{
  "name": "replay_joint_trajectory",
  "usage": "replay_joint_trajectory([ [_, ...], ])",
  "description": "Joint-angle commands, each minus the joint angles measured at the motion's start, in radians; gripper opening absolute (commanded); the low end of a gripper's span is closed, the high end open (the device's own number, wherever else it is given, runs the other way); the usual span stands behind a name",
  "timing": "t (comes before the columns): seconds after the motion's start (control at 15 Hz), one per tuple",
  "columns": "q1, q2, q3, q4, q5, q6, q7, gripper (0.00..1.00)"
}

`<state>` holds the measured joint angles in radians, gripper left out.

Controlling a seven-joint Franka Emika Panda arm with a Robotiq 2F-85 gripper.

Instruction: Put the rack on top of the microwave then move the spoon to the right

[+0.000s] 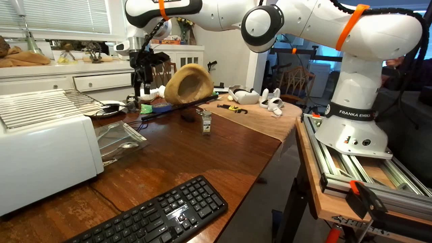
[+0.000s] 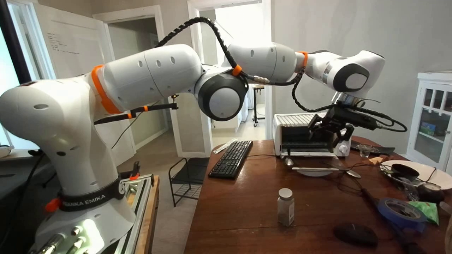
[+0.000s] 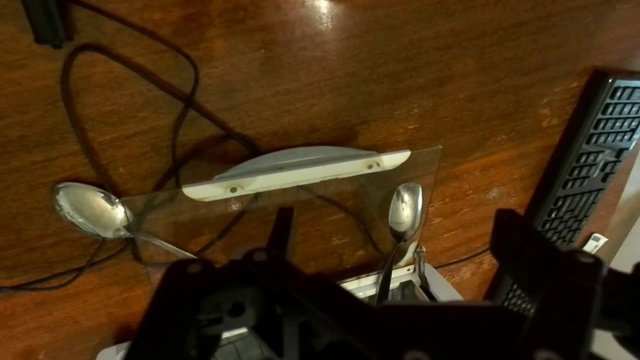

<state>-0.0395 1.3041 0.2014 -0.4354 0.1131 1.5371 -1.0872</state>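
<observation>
Rack [image 1: 35, 108] of thin silver bars is lying on top of the white microwave [image 1: 47, 162], at nine o'clock in an exterior view. There the base [image 1: 351, 133] is standing at three o'clock, and the arm [image 1: 293, 15] is spanning the top toward ten o'clock, its wrist [image 1: 136, 33] sitting angled so that the jaws are pointing down to six. In an exterior view with the base at eight o'clock, the upper arm [image 2: 152, 76] is sloping gently toward two, the elbow [image 2: 224, 100] is hanging beneath, and the forearm [image 2: 266, 61] is running nearly level toward three. The jaws are hovering above the table [image 2: 247, 208], released, their two sides standing well apart. Below them in the wrist view, a spoon [image 3: 406, 207] is showing at four o'clock, overlapping the lowered glass door [image 3: 325, 225], and a second spoon [image 3: 90, 207] is lying at nine, its bowl just beyond the door's edge and its handle crossing that edge.
</observation>
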Motion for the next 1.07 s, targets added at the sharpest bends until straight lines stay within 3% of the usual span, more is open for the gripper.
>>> replay_joint_trajectory([
  [0.0, 0.0, -0.007, -0.01, -0.001, 0.01, 0.002, -0.002, 1.0],
  [0.47, 0.071, 0.041, -0.007, -0.03, 0.0, 0.037, -0.015, 1.0],
  [0.6, 0.104, 0.099, -0.005, 0.034, 0.0, 0.037, -0.006, 1.0],
  [1.0, 0.166, 0.145, 0.002, 0.015, 0.005, 0.212, 0.033, 1.0],
])
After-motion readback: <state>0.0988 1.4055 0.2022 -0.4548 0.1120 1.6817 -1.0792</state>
